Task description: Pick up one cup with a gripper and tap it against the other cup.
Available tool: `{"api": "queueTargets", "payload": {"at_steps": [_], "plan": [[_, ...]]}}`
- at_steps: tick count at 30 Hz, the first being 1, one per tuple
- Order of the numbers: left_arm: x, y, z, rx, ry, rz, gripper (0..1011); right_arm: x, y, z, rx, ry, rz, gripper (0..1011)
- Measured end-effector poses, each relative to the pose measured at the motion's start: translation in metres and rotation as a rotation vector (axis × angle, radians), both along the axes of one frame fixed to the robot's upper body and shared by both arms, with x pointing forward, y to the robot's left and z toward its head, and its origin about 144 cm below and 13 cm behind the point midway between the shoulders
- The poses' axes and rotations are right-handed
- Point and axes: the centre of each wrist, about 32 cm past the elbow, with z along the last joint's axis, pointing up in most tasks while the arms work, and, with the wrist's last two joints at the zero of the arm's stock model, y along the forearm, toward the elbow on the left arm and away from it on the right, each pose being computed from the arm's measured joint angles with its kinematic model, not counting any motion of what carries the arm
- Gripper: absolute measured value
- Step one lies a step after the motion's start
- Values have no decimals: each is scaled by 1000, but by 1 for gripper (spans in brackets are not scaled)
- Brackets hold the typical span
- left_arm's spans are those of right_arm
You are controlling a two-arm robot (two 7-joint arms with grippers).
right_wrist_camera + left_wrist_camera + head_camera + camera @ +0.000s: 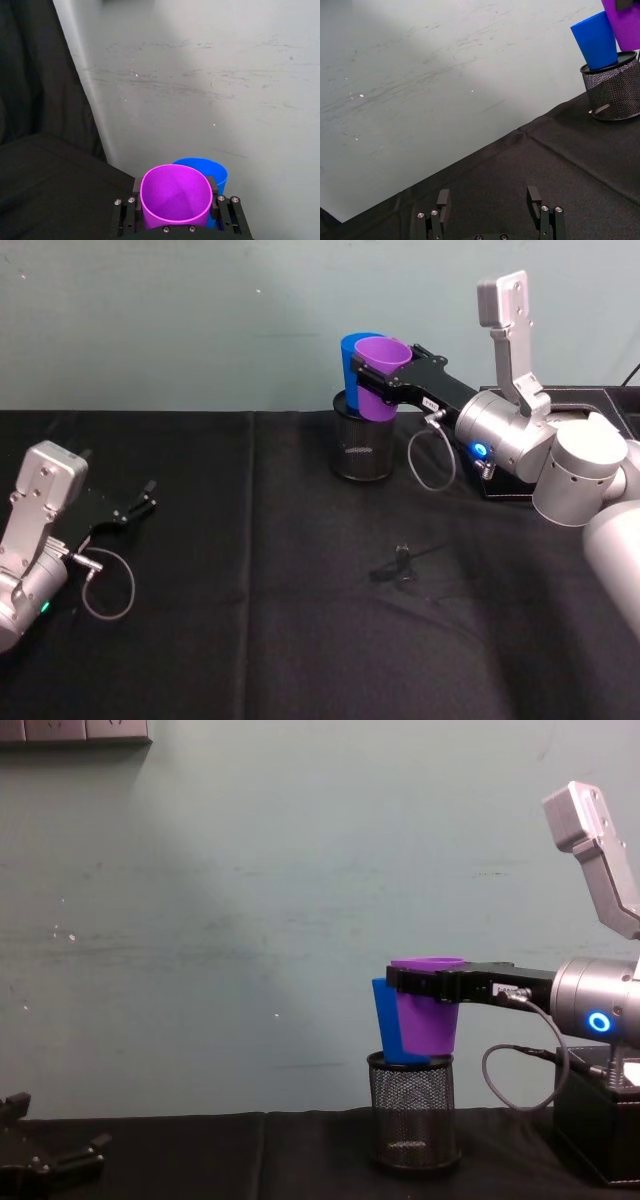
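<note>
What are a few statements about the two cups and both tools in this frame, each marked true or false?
1. The right tool is shut on the purple cup. True.
2. The blue cup stands directly on the tablecloth. False: it sits in the black mesh pen holder.
3. The left tool is open and holds nothing. True.
4. The purple cup is held upside down. False: its open mouth faces up, and it is held beside the blue cup, above the mesh pen holder.
</note>
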Motion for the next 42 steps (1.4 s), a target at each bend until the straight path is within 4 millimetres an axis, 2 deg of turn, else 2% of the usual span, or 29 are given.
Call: {"api": "queueTargets", "payload": {"at_steps": [42], "plan": [[0, 0, 0, 0, 0, 0, 1000, -1, 0, -1, -1, 0, -1, 729]]}}
